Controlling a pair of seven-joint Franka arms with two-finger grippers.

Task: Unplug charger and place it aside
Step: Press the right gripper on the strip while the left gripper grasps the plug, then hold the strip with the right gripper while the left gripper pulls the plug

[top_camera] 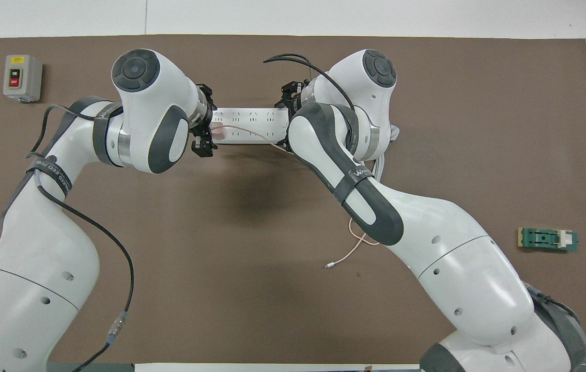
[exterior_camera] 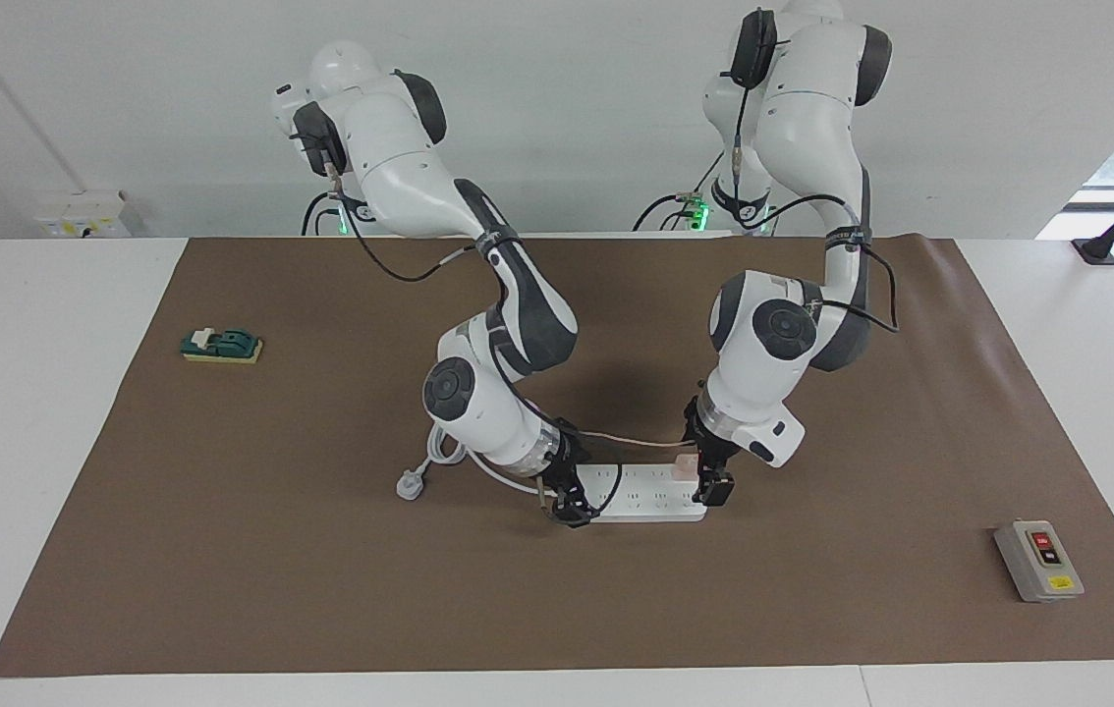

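Two glossy white arms of rounded shells with dark grey joint bands and round grey end caps. Small screw holes dotted along the white casings. Grey strap with white lettering around each forearm, well above the pincer. Thin black cable looping loose along each arm, ending in a metal plug. Silver ring at each wrist, just above the black two-finger left gripper (exterior_camera: 711, 478) and the black two-finger right gripper (exterior_camera: 567, 503). White box-shaped block beside the left wrist. Green light glowing at one base.
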